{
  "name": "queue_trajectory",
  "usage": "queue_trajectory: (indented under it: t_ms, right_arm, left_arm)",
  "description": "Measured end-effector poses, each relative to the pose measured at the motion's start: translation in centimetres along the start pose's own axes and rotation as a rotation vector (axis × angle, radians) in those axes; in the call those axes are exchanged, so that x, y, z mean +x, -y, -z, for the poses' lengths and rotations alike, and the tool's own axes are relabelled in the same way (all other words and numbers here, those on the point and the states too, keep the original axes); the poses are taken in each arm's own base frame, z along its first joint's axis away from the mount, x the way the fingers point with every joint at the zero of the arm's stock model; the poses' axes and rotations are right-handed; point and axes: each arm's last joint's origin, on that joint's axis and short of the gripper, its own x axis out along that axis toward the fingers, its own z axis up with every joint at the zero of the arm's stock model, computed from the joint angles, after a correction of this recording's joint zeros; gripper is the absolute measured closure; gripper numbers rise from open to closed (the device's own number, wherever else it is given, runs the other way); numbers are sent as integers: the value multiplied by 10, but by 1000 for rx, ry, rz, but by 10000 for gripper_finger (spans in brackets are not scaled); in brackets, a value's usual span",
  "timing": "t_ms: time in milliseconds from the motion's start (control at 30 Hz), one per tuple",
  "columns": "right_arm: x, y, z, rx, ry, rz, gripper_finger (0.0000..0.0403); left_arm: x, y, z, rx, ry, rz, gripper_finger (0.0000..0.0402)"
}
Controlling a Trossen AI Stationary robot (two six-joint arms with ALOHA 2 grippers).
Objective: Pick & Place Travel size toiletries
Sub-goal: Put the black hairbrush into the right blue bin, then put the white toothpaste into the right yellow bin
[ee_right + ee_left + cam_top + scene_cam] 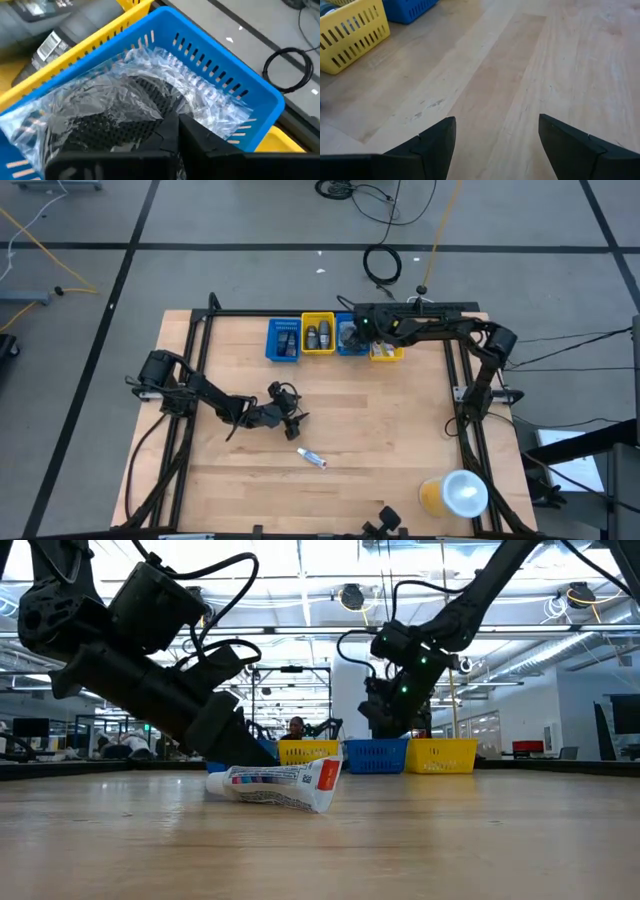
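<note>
A white tube with a red flat end [312, 458] [275, 785] lies on its side on the wooden table. My left gripper [297, 420] [495, 131] hovers low just to the far-left of it, open, with only bare table between its fingers. My right gripper [351, 331] [176, 124] is at the far edge, pointing down into a blue bin [220, 65], fingers shut. Dark round items in clear plastic wrap [125, 107] lie in that bin. Small dark bottles [318, 336] stand in the yellow bin beside it. My right gripper comes from above into the blue bin, its shut fingertips [170, 131] right over the clear plastic wrap [150, 95] of the dark items. The fingers hide the spot, so I cannot tell whether they touch or hold the wrap.
Several bins stand in a row at the far edge: blue [283, 340], yellow [318, 335], blue [350, 340], yellow [387, 353]. A large yellow cup with a white lid [456, 494] sits at the near right corner. Bare wood lies in the table's middle.
</note>
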Motion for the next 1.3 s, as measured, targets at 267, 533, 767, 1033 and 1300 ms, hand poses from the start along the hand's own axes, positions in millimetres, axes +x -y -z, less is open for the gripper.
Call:
queue_trajectory:
  t_ms: [267, 533, 767, 1033, 1300]
  right_arm:
    - [-21, -13, -18, -85, 148, 92, 400]
    - [-77, -65, -21, -192, 297, -15, 402]
    - [-109, -136, 40, -341, 393, -310, 401]
    - [-135, -175, 113, -331, 402, -762, 373]
    - [-137, -224, 148, -349, 463, -919, 248]
  left_arm:
    - [0, 0, 0, 0, 0, 0, 124]
    - [0, 0, 0, 2, -3, -1, 119]
    - [-1, 2, 1, 7, 0, 6, 114]
    - [-2, 4, 0, 8, 12, 16, 130]
    - [-2, 4, -1, 5, 20, 17, 139]
